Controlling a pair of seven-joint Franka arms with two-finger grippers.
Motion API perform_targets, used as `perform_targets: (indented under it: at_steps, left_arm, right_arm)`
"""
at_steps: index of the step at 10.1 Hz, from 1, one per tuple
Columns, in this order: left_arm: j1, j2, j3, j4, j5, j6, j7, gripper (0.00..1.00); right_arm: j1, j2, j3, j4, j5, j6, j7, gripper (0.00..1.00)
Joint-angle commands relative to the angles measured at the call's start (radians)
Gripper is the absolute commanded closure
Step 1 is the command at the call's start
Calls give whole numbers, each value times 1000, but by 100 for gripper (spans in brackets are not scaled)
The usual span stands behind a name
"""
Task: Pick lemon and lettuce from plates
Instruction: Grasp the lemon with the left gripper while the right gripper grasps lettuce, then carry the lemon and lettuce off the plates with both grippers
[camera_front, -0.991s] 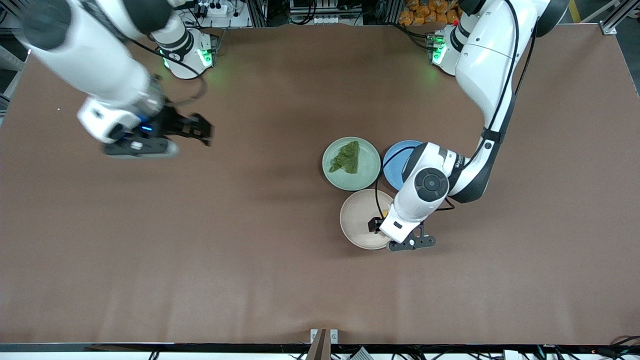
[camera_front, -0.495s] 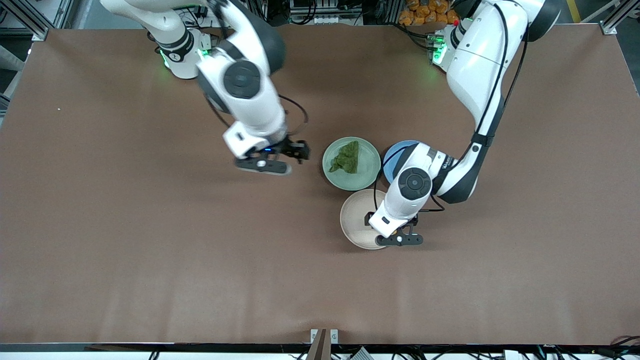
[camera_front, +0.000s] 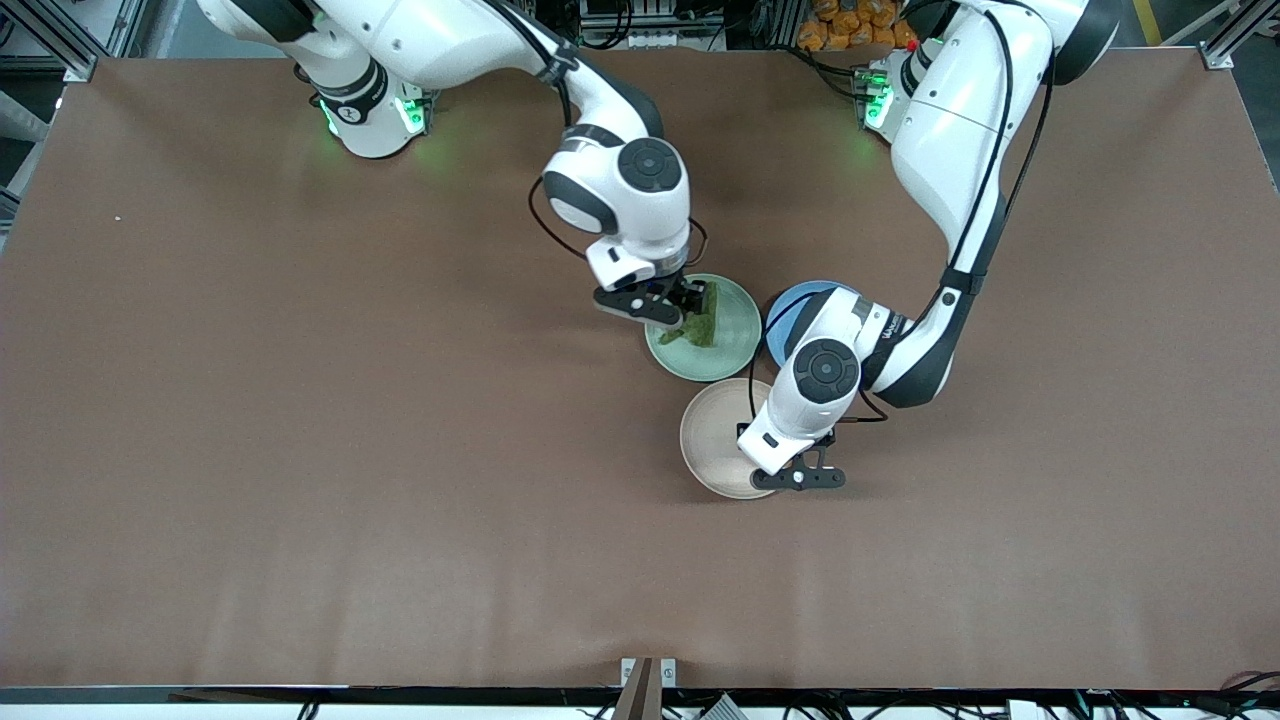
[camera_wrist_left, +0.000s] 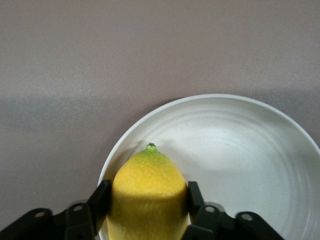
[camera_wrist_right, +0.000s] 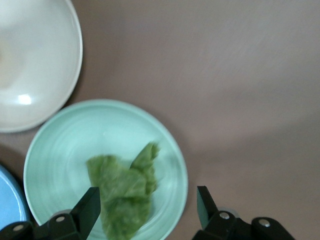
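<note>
The lemon (camera_wrist_left: 148, 195) is bright yellow with a greenish nub, and the left gripper (camera_wrist_left: 146, 202) is clamped on both its sides, just above the rim of the beige-white plate (camera_front: 712, 440), the plate nearest the front edge of the bench. The lettuce (camera_front: 700, 318) is a wrinkly dark green leaf lying flat on the mint green plate (camera_front: 735, 345) around mid-bench. The right gripper (camera_front: 672, 300) hangs over it, fingers spread wide, holding nothing. Half a second ago it was short of that plate, toward the right arm's end. The left one has barely moved, I think. A blue plate (camera_front: 790, 320) sits beside both.
</note>
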Motion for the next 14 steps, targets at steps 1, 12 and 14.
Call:
perform_targets:
  at_steps: [1,12,14]
  left_arm:
    - [-1,-10,6,4,5,-32,9,100]
    - [268,-185,-2,-17,-95,-199,116,100]
    - [328,-187,-2,-48,-95,-199,213,100]
  right_arm:
    - [27,75,3,48,-100,40,142,21]
    - [66,202,0,152,-252,25,195,91]
    - [50,173,3,152,-252,8,179,100]
